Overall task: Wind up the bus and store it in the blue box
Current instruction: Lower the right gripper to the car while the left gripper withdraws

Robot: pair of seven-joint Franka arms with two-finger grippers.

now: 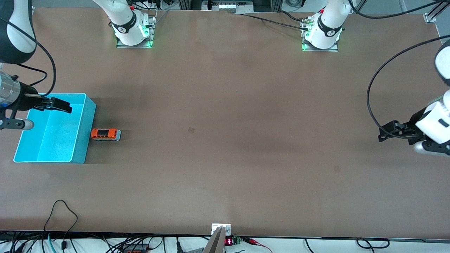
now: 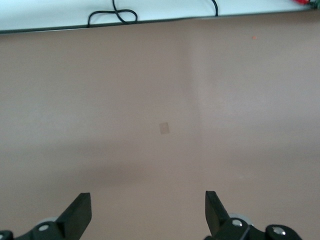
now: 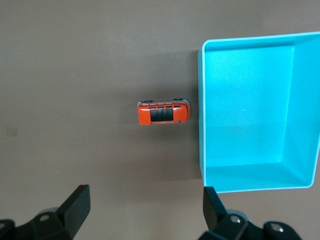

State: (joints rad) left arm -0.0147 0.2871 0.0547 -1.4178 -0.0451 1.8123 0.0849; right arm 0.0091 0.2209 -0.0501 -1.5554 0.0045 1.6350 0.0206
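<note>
The small orange-red bus (image 1: pixel 105 134) stands on its wheels on the brown table, right beside the blue box (image 1: pixel 86 130), on the box's side toward the left arm's end. The box is open-topped and holds nothing. My right gripper (image 1: pixel 67 106) hangs open and empty in the air over the box's edge farther from the front camera. In the right wrist view the bus (image 3: pixel 164 112) and the box (image 3: pixel 201 115) lie ahead of the open right gripper (image 3: pixel 145 206), apart from it. My left gripper (image 1: pixel 384 133) waits open and empty over the left arm's end of the table, with only bare table below the left gripper (image 2: pixel 148 210).
Both arm bases (image 1: pixel 133 33) (image 1: pixel 321 35) stand at the table's edge farthest from the front camera. Cables (image 1: pixel 63 218) run along the edge nearest that camera. A small patch mark (image 1: pixel 191 130) lies mid-table, and another patch mark (image 2: pixel 164 128) shows ahead of the left gripper.
</note>
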